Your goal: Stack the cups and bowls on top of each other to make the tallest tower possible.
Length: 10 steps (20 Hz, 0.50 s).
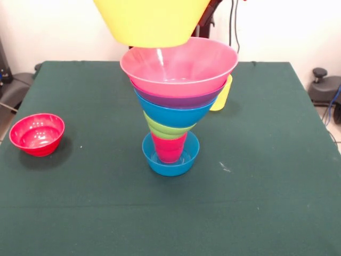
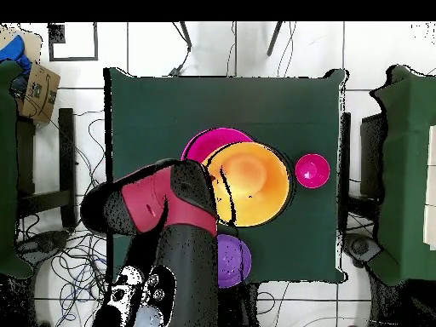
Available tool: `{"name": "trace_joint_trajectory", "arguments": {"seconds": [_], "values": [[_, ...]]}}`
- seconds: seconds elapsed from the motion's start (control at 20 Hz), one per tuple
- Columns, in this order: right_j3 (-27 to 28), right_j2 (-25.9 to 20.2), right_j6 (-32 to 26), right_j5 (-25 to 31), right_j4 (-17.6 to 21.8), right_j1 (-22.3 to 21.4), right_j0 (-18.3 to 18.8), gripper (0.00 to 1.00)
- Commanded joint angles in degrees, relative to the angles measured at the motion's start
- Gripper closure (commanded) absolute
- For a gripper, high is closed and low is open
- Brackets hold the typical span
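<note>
Yellow bowl [image 1: 152, 21] hangs mouth-up above the upright tower [image 1: 173, 112]; claw is closed on the bowl.

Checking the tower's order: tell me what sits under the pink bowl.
Under the pink bowl: purple bowl, blue bowl, lime green bowl, red cup, small blue bowl. Mostly their outer edges show; insides are covered, except the small blue bowl's.

Green-clothed table [image 1: 266, 213], white wall [image 1: 53, 26], tiled floor [image 2: 153, 47]
</note>
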<state>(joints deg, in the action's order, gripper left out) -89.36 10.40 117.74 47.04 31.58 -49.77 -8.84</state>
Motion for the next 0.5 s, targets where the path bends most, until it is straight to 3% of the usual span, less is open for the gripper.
{"name": "trace_joint_trajectory", "arguments": {"seconds": [0.05, 0.5], "values": [[0.9, 1.4, 15.3, -1.1, -0.5, 3.5, -3.2, 1.0], [4.4, 2.6, 16.7, 1.4, -4.9, 6.8, -4.7, 1.0]]}}
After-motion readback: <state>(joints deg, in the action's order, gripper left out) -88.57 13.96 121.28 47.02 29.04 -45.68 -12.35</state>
